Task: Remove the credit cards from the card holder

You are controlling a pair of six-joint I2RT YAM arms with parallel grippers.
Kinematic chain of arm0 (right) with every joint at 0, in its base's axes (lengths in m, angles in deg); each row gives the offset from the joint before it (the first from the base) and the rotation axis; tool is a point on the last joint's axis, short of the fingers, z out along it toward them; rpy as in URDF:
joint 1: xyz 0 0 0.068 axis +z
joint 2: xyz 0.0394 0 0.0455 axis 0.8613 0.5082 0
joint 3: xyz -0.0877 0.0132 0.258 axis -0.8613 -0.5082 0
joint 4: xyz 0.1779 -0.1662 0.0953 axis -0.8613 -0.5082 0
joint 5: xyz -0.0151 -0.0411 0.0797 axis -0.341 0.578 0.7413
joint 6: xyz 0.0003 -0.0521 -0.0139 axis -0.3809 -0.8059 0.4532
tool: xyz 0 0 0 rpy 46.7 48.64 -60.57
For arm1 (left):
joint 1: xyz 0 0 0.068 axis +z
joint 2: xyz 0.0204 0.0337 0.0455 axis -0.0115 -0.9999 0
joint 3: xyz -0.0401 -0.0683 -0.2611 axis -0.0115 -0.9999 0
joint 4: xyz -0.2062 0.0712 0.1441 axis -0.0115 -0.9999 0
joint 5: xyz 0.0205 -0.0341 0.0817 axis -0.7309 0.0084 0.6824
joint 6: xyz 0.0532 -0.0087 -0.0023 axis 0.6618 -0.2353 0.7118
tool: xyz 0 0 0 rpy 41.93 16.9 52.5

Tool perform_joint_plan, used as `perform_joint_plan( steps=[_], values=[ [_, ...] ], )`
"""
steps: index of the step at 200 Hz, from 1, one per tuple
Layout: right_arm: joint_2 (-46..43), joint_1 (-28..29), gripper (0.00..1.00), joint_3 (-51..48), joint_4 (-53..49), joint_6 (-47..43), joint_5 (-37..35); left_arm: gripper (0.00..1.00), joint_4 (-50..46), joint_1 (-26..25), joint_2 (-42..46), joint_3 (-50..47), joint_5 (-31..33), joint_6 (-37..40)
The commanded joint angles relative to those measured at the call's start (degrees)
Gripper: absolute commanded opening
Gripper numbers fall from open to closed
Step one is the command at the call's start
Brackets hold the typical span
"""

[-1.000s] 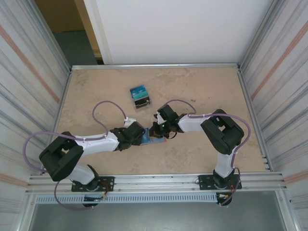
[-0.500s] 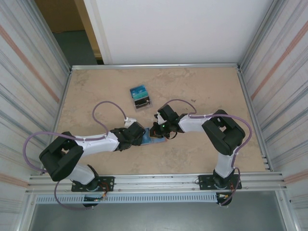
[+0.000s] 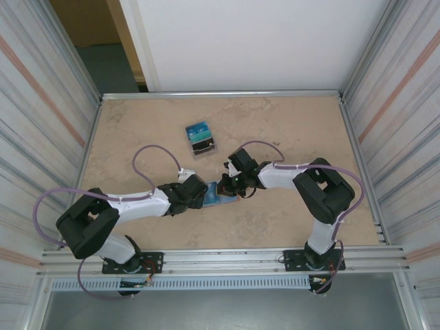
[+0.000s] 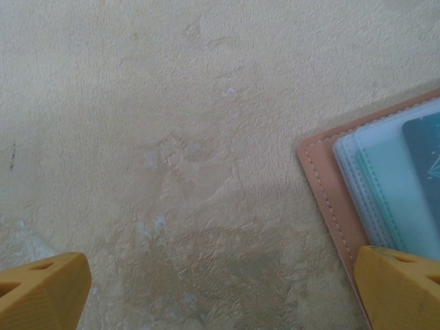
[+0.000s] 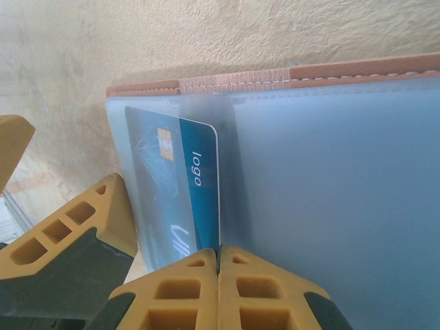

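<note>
While the word "logo" runs along a blue credit card (image 5: 196, 172) sleeved in the open card holder (image 5: 344, 71) near the table's (image 3: 289, 124) middle, the right gripper (image 5: 218, 265) pinches its edge. The left gripper (image 4: 220, 289), spread wide, touches the holder's corner.

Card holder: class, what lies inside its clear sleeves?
A blue credit card with a gold chip and the word "logo" sits in one sleeve of the card holder. The right gripper hides its lower end; anything behind that card is covered.
</note>
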Motion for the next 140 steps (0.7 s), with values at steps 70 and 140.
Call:
perform_joint_plan(
  steps=[70,140],
  values=[
    [-3.4,-0.3,0.00,0.9,-9.0,-5.4,-6.6,0.99,-1.5,-0.5,1.3,0.0,1.2,2.5],
    [-3.3,-0.2,0.00,2.1,-10.1,-6.2,-6.3,0.99,-1.7,-0.4,1.9,3.1,1.7,5.5]
  ],
)
